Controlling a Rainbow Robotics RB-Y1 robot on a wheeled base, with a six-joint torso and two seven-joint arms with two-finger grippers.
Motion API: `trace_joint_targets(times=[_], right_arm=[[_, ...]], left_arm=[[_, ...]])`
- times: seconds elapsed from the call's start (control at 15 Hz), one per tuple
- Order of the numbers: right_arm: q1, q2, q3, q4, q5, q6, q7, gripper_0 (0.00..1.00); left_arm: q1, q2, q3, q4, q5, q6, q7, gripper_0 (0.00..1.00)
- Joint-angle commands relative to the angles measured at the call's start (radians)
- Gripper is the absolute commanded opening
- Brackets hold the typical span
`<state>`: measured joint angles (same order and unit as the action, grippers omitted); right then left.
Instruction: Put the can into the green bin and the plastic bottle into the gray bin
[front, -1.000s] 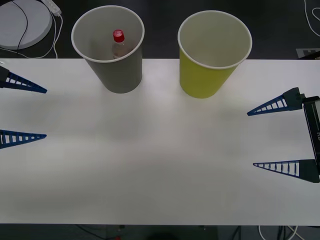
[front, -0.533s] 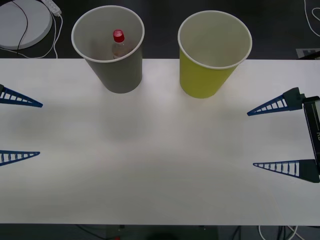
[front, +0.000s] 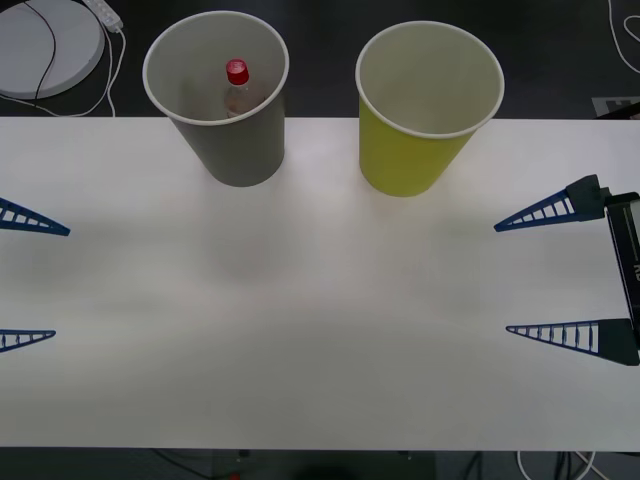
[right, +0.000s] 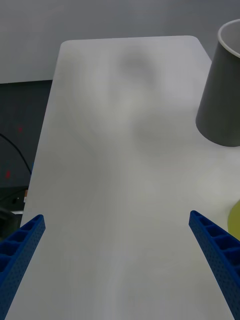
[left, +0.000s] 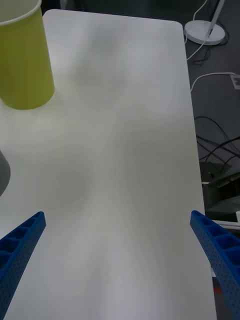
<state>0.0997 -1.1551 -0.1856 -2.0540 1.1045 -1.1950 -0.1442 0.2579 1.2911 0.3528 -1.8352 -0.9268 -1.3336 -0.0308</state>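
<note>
With the plastic bottle (front: 236, 86) standing inside the gray bin (front: 232, 145), beside the green bin (front: 410, 150), both end effectors, left (front: 25, 276) and right (front: 545, 270), hang spread wide and empty at opposite worktop (front: 320, 330) edges, suggesting sorting is finished.

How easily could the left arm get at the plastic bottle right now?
Probably not easily: the plastic bottle stands deep inside the gray bin, so the open left gripper could enter only from above.
</note>
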Motion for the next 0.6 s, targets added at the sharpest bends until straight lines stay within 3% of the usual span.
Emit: trace_joint_targets(times=[0.07,0.6], right_arm=[[0.0,0.0,0.0,0.0,0.0,0.0,0.0,1.0],[0.0,0.0,0.0,0.0,0.0,0.0,0.0,1.0]], left_arm=[[0.004,0.0,0.002,-0.001,0.003,-0.002,-0.011,1.0],[0.004,-0.013,0.0,0.001,0.01,-0.006,-0.02,1.0]])
